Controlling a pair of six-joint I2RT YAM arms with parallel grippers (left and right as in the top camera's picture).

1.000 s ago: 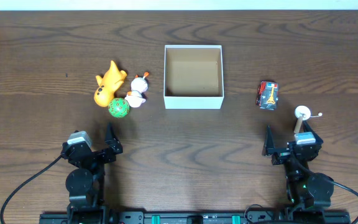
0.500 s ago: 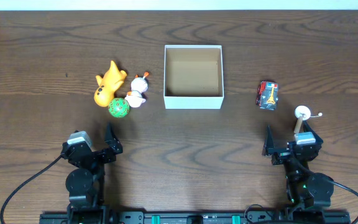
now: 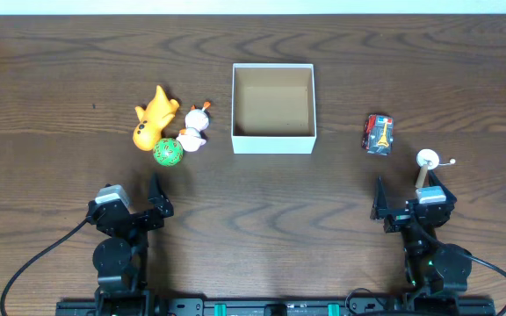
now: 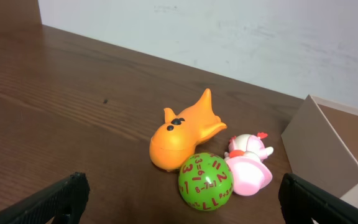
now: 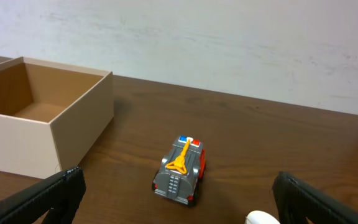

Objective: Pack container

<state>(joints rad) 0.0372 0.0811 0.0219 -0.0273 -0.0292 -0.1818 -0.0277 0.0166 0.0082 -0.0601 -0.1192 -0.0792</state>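
The left fingers [image 4: 64, 196] and right fingers [image 5: 58, 190] stand wide apart, empty, poised to reach. The box [image 3: 273, 108] sits ahead between both pairs, open-topped for loading. The ball [image 4: 206, 182] lies before the left, the car [image 5: 180, 169] before the right.

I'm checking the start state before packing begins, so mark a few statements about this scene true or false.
1. The container is empty. True.
2. The toy car is inside the container. False: it sits on the table, on the right arm's side of the container.
3. The green ball lies next to the orange toy. True.
4. The container is tipped on its side. False: it stands upright with its open top facing up.
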